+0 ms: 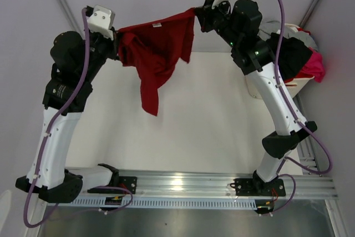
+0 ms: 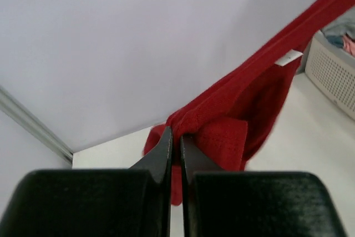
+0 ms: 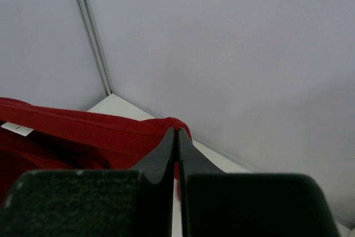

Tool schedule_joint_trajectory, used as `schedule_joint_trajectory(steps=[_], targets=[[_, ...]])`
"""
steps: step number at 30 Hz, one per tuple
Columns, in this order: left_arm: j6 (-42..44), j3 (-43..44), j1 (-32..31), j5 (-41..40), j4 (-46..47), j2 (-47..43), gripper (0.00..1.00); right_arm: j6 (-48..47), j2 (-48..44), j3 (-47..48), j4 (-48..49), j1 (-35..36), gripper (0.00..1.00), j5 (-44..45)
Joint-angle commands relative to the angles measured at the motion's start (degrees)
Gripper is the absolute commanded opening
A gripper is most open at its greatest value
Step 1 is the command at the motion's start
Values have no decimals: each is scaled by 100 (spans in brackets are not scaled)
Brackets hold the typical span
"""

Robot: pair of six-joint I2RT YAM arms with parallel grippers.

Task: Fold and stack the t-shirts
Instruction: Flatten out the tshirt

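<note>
The t-shirt [image 1: 160, 54] is plain dark red, its tag [image 2: 290, 58] white, the basket [image 2: 333, 76] off-white.

**Robotics laboratory test cell.** Plain pale wall panels [image 3: 249, 43] joined by metal struts [image 3: 91, 31] are seen beyond both pairs of jaws, and a bare white table [image 1: 211, 126] lies below them. Two arms [image 1: 277, 98] are bolted to an aluminium rail [image 1: 188, 184] and fed by purple cables [image 1: 282, 20]. A perforated basket [image 2: 333, 70] of garments [image 1: 313, 65] is set right of the right jaws.
</note>
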Motion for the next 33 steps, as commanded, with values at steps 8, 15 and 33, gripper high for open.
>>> schedule_joint_trajectory(steps=[8,15,33], targets=[[969,223,568,2059,207,-373,0,-299,-492,-70,-19,-39,0,362],[1031,-181,725,1673,277,-567,0,17,-1098,-1299,-879,435,0,511],[-357,-3291,-161,5392,476,506,74,2699,-3806,-7797,-1443,647,36,407]])
